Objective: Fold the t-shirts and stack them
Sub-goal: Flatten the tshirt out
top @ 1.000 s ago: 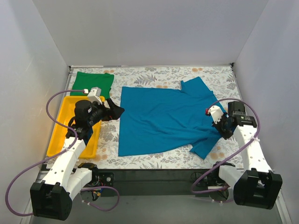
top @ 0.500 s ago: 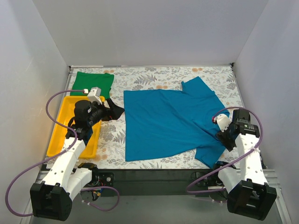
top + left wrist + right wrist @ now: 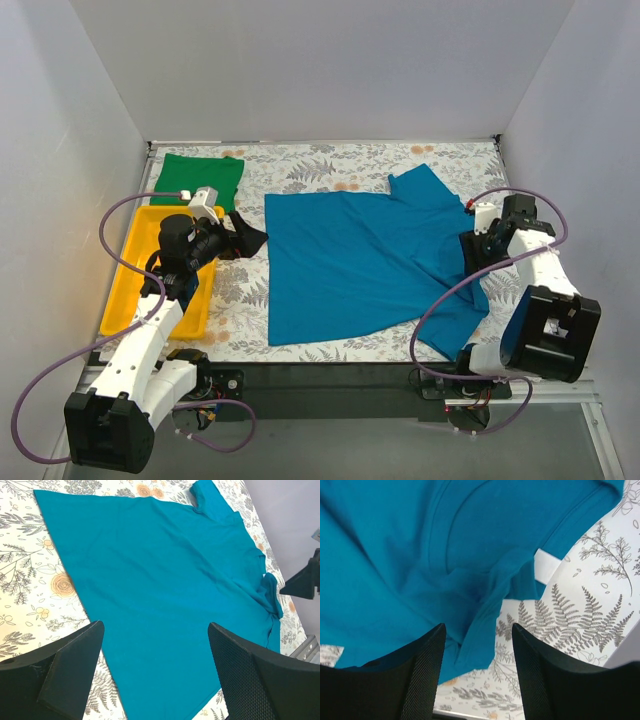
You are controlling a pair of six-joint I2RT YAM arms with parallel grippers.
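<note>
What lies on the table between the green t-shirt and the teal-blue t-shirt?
Top view: only bare flower-patterned table covering separates the green t-shirt from the teal-blue t-shirt. The open left gripper hangs just nearer than that gap.

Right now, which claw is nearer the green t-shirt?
Left. The left claw hovers beside the near corner of the green t-shirt; the right claw is across the table, over the collar of the teal t-shirt.
</note>
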